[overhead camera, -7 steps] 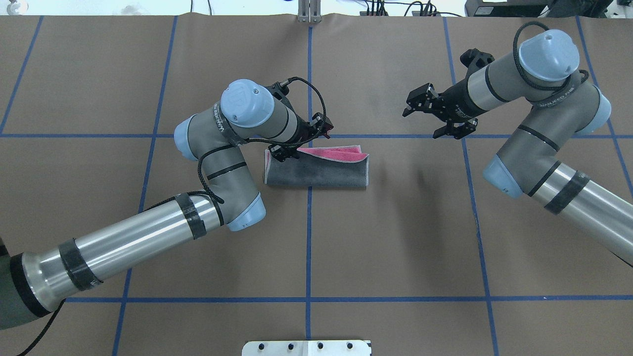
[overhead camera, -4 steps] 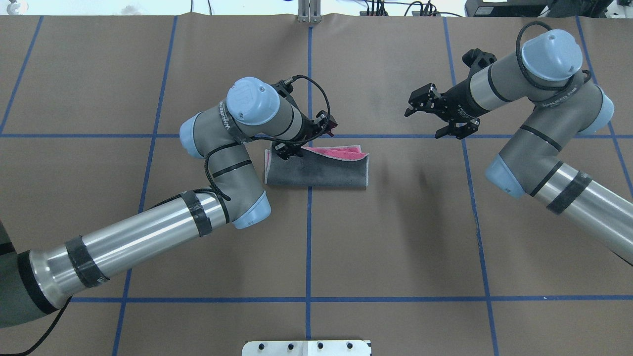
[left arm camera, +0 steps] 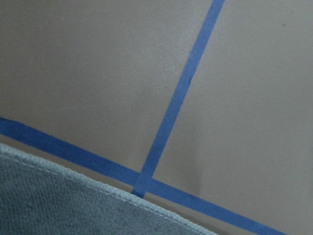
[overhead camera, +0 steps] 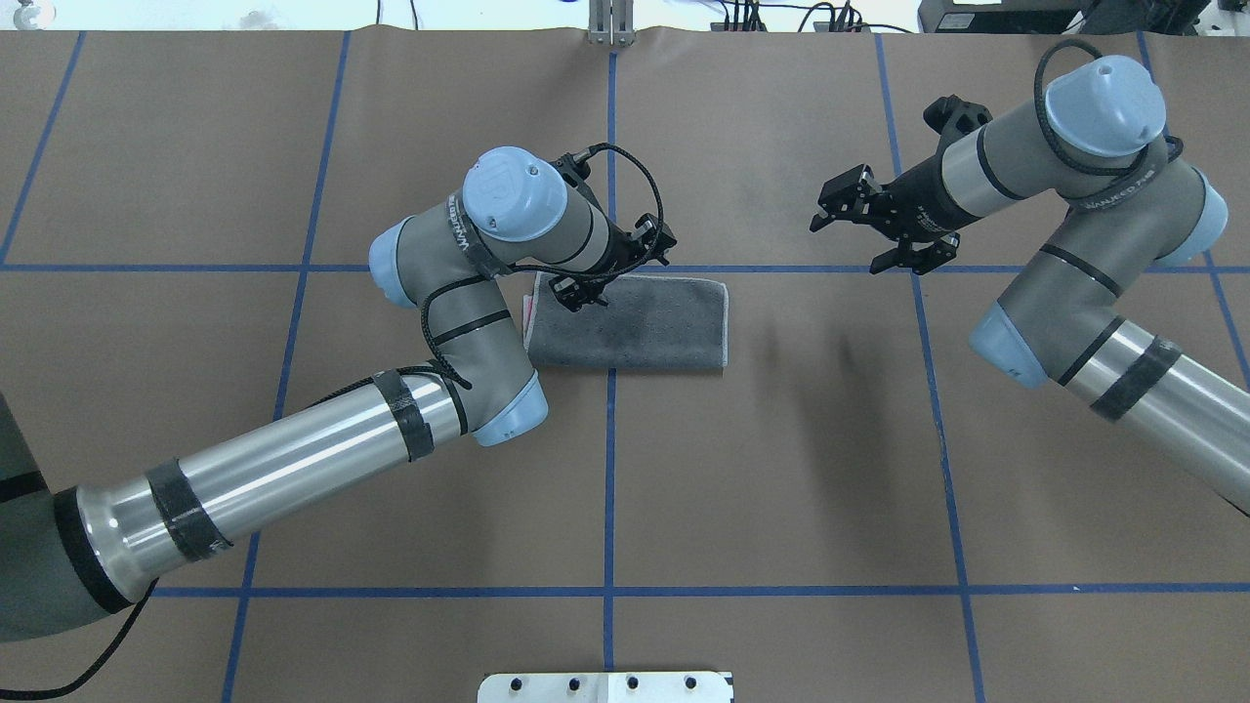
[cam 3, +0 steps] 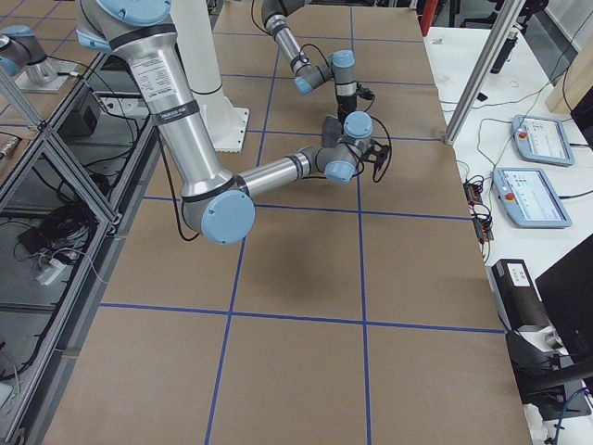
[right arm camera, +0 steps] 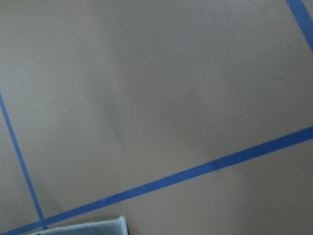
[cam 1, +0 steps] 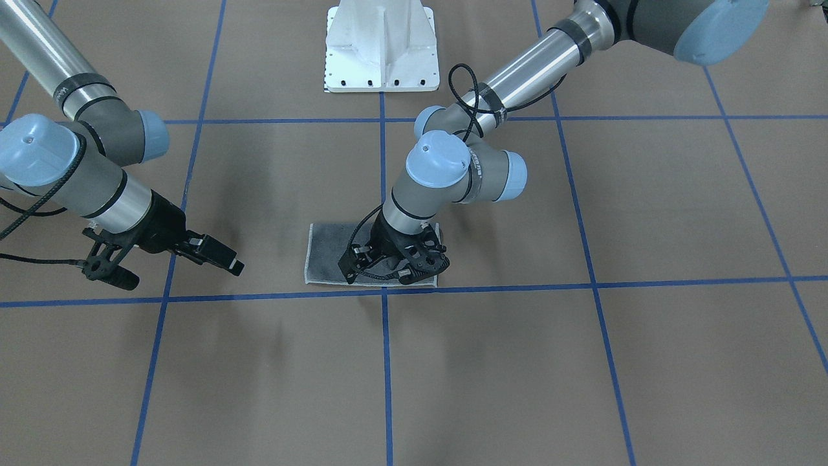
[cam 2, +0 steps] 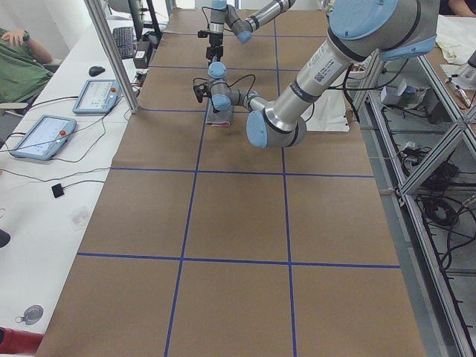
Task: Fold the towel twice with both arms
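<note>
Along the far tape line (overhead camera: 195, 268), towel (overhead camera: 645, 332) lies lengthwise.

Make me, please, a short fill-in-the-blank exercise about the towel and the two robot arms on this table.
1. The folded rectangular terry-cloth towel lies with its ___ face upward.
2. The black two-finger tool over the towel belongs to the robot's ___ arm.
3. The right arm's tool is away from the towel and holds ___.
4. The towel lies across a tape line of ___ colour.

Missing words: grey; left; nothing; blue.
</note>
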{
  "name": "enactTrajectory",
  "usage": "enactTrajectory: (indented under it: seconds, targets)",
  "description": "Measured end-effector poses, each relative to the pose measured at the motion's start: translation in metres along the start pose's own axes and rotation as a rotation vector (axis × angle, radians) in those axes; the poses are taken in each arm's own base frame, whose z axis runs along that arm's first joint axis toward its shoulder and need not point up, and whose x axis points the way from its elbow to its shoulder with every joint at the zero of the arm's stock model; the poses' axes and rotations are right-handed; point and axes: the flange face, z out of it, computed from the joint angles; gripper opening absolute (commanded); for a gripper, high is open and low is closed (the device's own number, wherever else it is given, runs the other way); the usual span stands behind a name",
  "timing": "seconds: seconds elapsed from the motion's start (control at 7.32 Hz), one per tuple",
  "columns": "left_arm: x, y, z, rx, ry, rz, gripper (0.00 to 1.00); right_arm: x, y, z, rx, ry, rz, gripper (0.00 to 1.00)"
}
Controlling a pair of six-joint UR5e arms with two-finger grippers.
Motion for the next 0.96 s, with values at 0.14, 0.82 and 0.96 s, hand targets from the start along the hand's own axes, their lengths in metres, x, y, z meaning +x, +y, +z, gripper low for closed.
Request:
enactTrajectory:
  seconds: [0.14, 0.82, 0.96]
  targets:
    - [0.002, 0.000, -0.001, 0.001, 0.003, 0.000, 1.00, 0.005, -0.003, -0.003, -0.006, 0.001, -0.003, 1.00]
    - [0.018, -0.056, -0.042, 0.026, 0.037, -0.012, 1.00, -0.004, 0.008, -0.001, -0.020, -0.012, -0.019, 1.00]
    - [0.017, -0.076, -0.057, 0.010, 0.040, -0.018, 1.00, -0.012, 0.020, 0.002, -0.031, -0.019, -0.033, 1.00]
